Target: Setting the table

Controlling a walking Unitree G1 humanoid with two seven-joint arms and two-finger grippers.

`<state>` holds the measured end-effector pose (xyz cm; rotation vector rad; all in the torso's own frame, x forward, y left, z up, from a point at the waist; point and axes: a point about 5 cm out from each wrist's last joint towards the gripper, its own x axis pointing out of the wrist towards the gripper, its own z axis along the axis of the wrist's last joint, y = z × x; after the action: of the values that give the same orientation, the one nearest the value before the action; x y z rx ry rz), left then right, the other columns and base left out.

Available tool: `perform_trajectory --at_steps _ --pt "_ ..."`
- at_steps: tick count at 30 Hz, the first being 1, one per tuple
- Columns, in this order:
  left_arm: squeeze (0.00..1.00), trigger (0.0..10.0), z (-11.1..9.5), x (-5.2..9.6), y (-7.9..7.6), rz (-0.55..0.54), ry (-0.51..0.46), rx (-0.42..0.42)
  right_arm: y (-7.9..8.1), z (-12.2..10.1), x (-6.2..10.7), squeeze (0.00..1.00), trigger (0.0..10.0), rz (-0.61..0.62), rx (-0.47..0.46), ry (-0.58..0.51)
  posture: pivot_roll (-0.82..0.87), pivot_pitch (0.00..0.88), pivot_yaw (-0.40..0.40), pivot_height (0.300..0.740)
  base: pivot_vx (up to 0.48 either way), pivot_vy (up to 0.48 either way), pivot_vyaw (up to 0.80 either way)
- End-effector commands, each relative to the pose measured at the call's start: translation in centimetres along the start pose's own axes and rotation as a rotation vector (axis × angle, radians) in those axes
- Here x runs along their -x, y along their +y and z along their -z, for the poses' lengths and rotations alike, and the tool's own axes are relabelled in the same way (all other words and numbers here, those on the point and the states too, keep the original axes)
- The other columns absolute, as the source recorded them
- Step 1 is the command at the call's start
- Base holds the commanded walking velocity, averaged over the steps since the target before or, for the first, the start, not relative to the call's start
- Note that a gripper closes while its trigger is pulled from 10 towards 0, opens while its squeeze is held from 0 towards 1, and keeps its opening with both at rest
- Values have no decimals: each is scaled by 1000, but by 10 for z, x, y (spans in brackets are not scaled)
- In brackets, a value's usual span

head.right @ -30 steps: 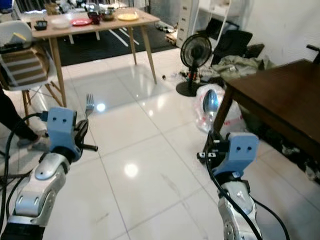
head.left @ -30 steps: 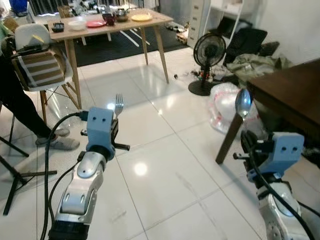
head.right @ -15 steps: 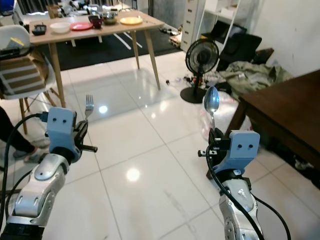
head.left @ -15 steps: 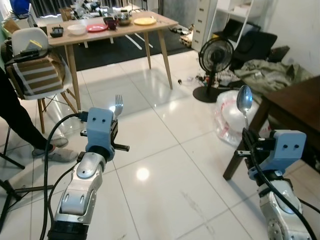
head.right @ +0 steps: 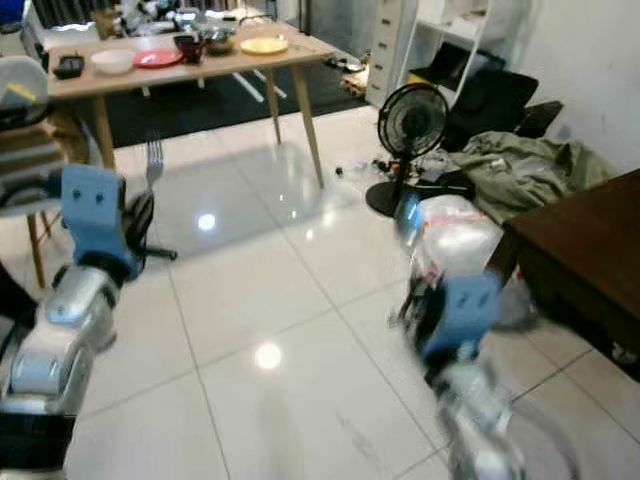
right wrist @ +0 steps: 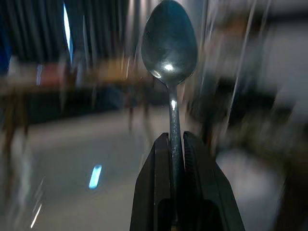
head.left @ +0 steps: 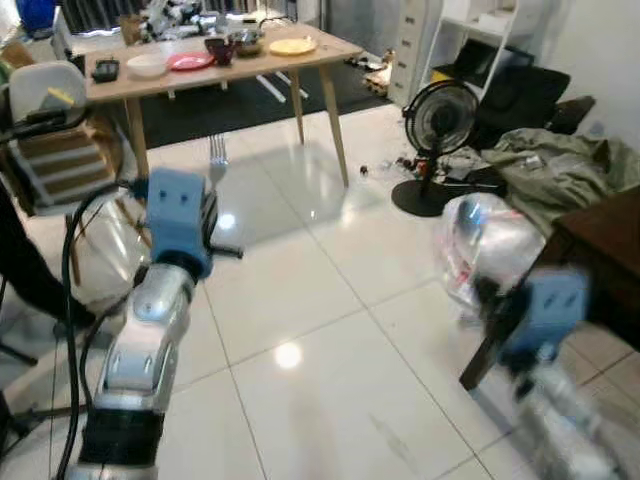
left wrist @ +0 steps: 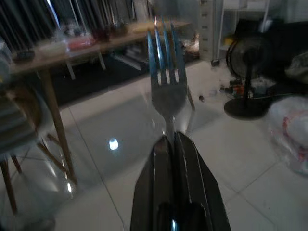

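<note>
My left gripper (left wrist: 173,138) is shut on the handle of a silver fork (left wrist: 166,72), held about level with its tines forward. In the left eye view the fork (head.left: 216,152) appears above the blue left wrist, out over the floor. My right gripper (right wrist: 175,138) is shut on the stem of a silver spoon (right wrist: 169,43), bowl forward. The right arm (head.left: 545,305) is blurred at the lower right. A light wooden table (head.left: 250,66) stands far ahead with a white bowl (head.left: 146,64), a pink plate (head.left: 188,60), a dark cup (head.left: 218,45) and a yellow plate (head.left: 291,45).
A white chair (head.left: 50,120) stands left of the table, with a person's dark leg (head.left: 20,270) beside it. A black floor fan (head.left: 440,120), a plastic bag (head.left: 490,235), a clothes pile (head.left: 560,165) and a dark wooden table (head.left: 610,235) are on the right. White tiled floor lies between.
The whole picture has shifted slightly as the camera moves, and the light table sits about where it did. The right arm has become blurred. Both grippers keep hold of their cutlery.
</note>
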<state>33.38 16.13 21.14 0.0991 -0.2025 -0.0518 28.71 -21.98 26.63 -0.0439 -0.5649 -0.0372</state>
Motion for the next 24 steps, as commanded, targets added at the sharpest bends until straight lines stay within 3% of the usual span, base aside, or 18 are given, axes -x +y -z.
perform_trajectory --at_steps 1,2,4,5,9,14,15,18,20,24 --pt "0 10000 6 2 0 0 29 -5 5 -2 2 0 10000 -16 -26 2 -9 111 102 740 472 0 0" --pt "0 10000 4 1 -1 -1 23 -5 7 -4 1 0 10000 -31 -20 0 -7 113 95 740 472 0 0" --pt "0 10000 -12 -8 5 -16 -29 -10 14 18 13 0 10000 -75 -2 88 -7 113 95 740 472 0 0" --pt "0 10000 -12 -8 5 -16 -29 -10 14 18 13 0 10000 -75 -2 88 -7 113 95 740 472 0 0" --pt "0 10000 -40 -21 19 -47 -114 -8 24 60 42 0 10000 -100 -5 245 0 113 91 740 472 0 0" --pt "0 10000 -23 -15 19 -44 -59 -15 23 42 27 0 10000 -84 -30 178 0 113 91 740 472 0 0" --pt "0 10000 -10 -8 13 -31 -22 -24 21 14 10 0 10000 -76 -33 80 2 114 99 740 472 0 0" --pt "0 10000 -3 -2 6 -16 -5 -25 22 -14 -1 0 10000 -80 -40 -15 -4 117 97 740 475 0 0" --pt "0 10000 -7 -5 5 -13 -19 -20 25 -11 2 0 10000 -90 -37 -7 -5 118 97 740 472 0 0" --pt "0 10000 -30 -16 13 -29 -88 -18 30 30 26 0 10000 -105 -15 136 3 117 95 740 478 0 0"
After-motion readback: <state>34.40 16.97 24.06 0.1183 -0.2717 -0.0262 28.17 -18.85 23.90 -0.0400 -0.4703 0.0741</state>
